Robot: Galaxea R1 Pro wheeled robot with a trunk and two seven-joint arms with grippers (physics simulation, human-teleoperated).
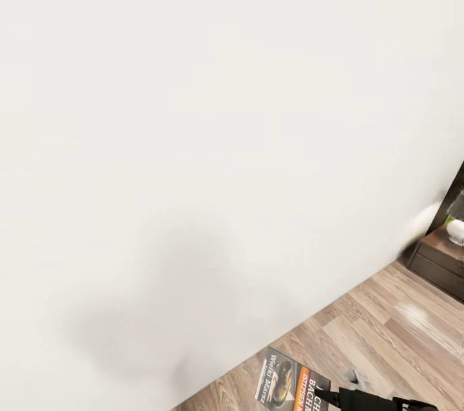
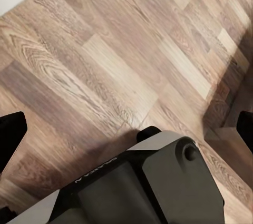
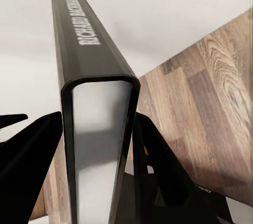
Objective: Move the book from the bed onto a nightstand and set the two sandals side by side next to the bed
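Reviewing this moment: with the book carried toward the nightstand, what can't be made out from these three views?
- Book: head view, lower part of the cover cut off by the bottom edge.
- Right hand: head view, mostly below the bottom edge.
- Nightstand: head view, cut off by the right edge; the pale object on it is too partial to identify.
- Left hand: left wrist view, fingers at the frame edges, tips cropped.

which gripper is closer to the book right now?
Right. The right gripper is clamped on the book, a finger on each cover. The left gripper hangs open over bare wood floor, with no book between its fingers.
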